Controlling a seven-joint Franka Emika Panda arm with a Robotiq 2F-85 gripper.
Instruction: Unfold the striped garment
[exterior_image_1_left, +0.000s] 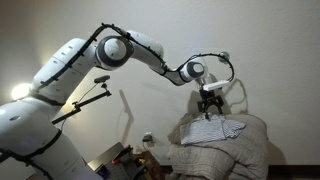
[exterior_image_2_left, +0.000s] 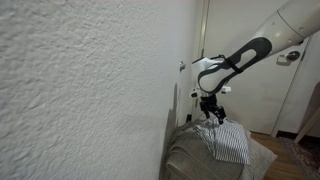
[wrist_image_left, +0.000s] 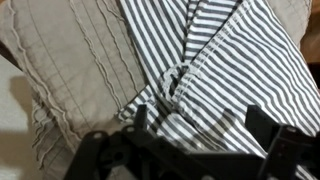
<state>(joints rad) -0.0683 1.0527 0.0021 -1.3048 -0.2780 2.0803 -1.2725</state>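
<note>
The striped garment (wrist_image_left: 215, 70), white with dark stripes, lies bunched and folded on a beige pleated cushion (wrist_image_left: 80, 70). It shows in both exterior views (exterior_image_1_left: 213, 131) (exterior_image_2_left: 230, 142) on top of the cushion. My gripper (wrist_image_left: 200, 125) hovers just above the garment with its fingers spread wide apart and nothing between them. In both exterior views the gripper (exterior_image_1_left: 208, 108) (exterior_image_2_left: 211, 113) hangs straight down over the garment's upper edge, a short gap above the cloth.
The cushion (exterior_image_1_left: 235, 150) sits on a padded seat against a white wall. A textured wall (exterior_image_2_left: 80, 90) fills the near side of an exterior view. A camera stand (exterior_image_1_left: 95, 90) and clutter on a low surface (exterior_image_1_left: 140, 155) stand beside the arm.
</note>
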